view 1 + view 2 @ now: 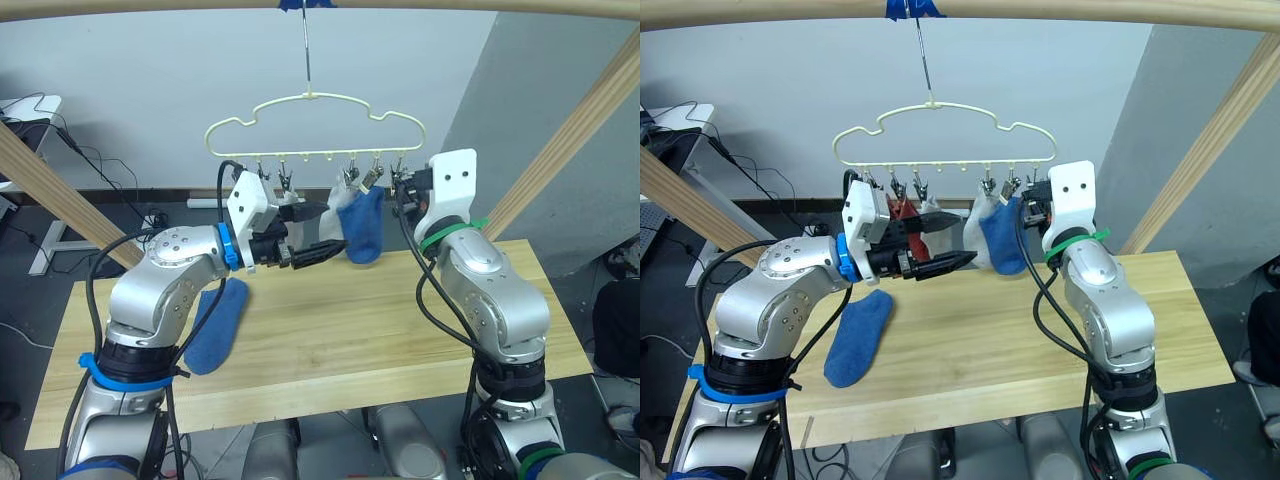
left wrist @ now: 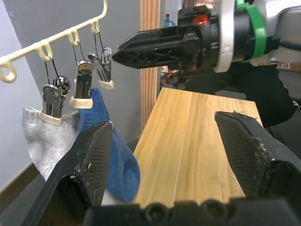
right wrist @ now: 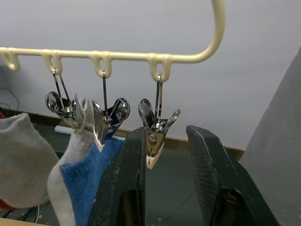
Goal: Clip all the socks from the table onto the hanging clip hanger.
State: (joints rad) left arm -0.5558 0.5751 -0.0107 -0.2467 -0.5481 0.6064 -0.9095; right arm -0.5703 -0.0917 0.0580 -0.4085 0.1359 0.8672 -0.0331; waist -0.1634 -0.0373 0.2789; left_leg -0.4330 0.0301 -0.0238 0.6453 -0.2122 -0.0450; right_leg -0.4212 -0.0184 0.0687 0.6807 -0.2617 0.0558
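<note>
Soft blue sock (image 1: 218, 325) lies flat on the wooden table (image 1: 400, 330); left gripper (image 2: 169, 155) gapes, empty, and right gripper (image 3: 164, 155) is nearly shut at a clip, under the wavy yellow clip hanger (image 1: 315, 125).

Hidden behind the left gripper

The left gripper (image 1: 958, 262) is covering most of the red sock (image 1: 906, 216) hanging from the hanger (image 1: 940, 135); beside it, the grey sock (image 1: 340, 215) is showing only partly behind the blue sock (image 1: 362, 226).

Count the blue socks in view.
2. One blue sock hangs clipped on the clip hanger beside a grey one; the other lies on the table. Arms may hide more.
</note>
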